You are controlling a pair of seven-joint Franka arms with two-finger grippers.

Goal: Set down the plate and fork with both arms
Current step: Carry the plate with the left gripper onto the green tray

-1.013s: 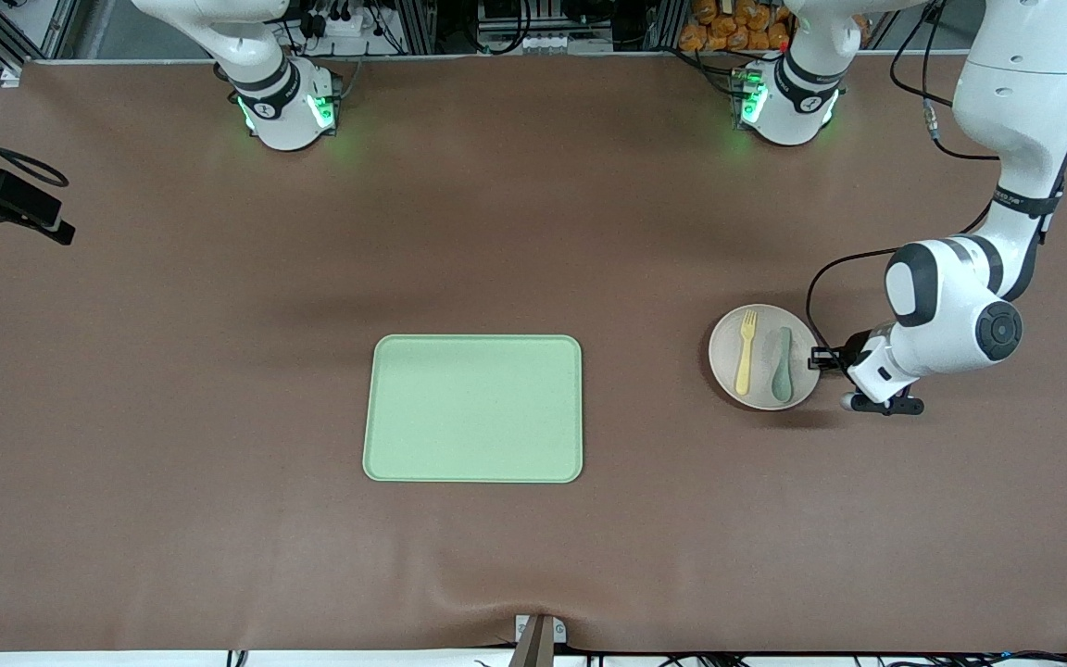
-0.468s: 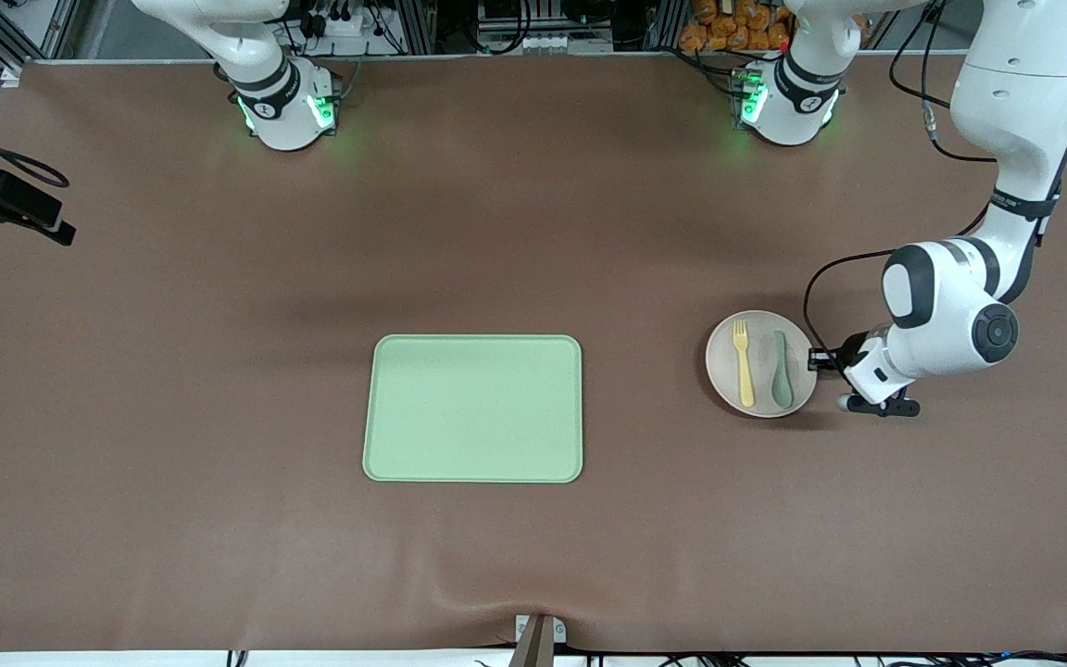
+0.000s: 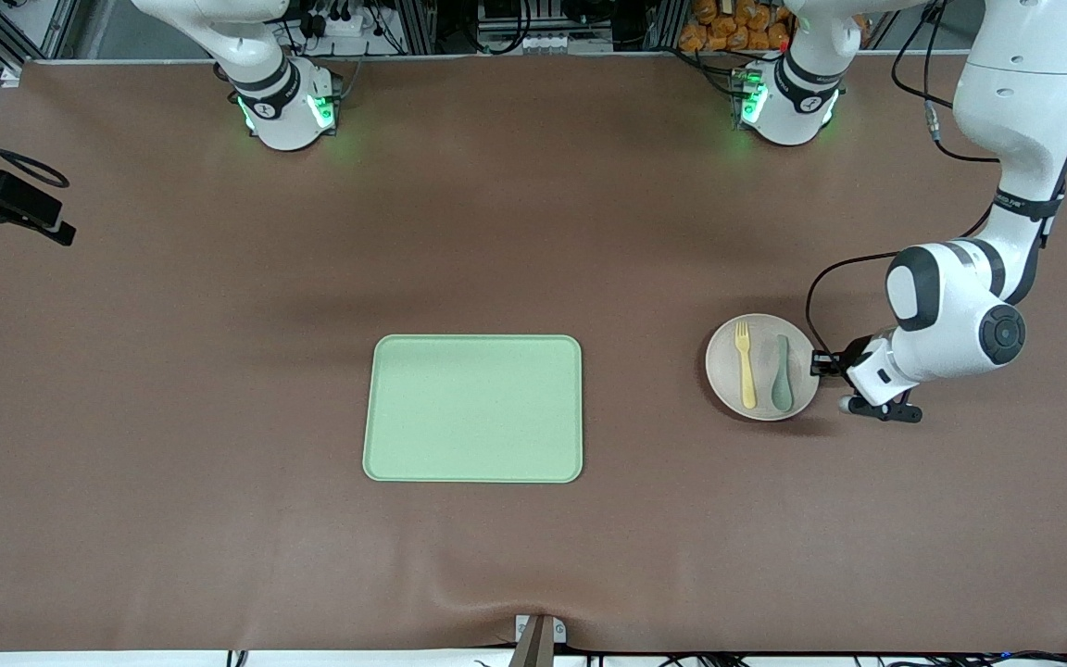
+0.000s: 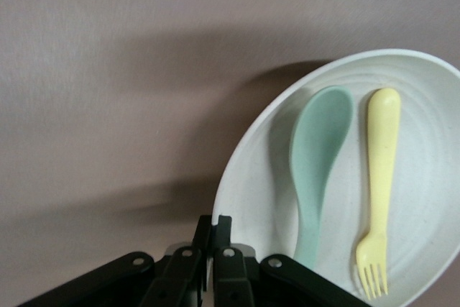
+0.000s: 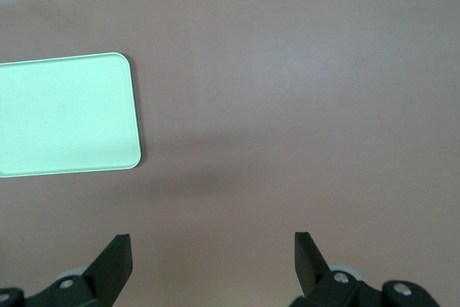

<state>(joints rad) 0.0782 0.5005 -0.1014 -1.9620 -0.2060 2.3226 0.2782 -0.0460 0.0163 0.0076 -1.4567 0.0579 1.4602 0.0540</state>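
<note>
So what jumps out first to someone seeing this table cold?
The left pincer is shut on the rim of a round cream plate at the left arm's end of the table. A pale-yellow plastic fork and a grey-green spoon lie on it. A rectangular light-green tray sits mid-table.

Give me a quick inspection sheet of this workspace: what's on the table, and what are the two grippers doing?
Surface: brown table, covering wrinkled at the camera-side edge.
Job's things: cream plate toward the left arm's end; yellow fork lies in it.
Clutter: grey-green spoon beside the fork in the plate; light-green tray mid-table.
Grippers: left gripper shut on the plate's rim; right gripper open above bare table near the tray, its arm waiting.
Cables: black cable looping at the left arm's wrist.
Surroundings: equipment and wiring along the table's base end.
</note>
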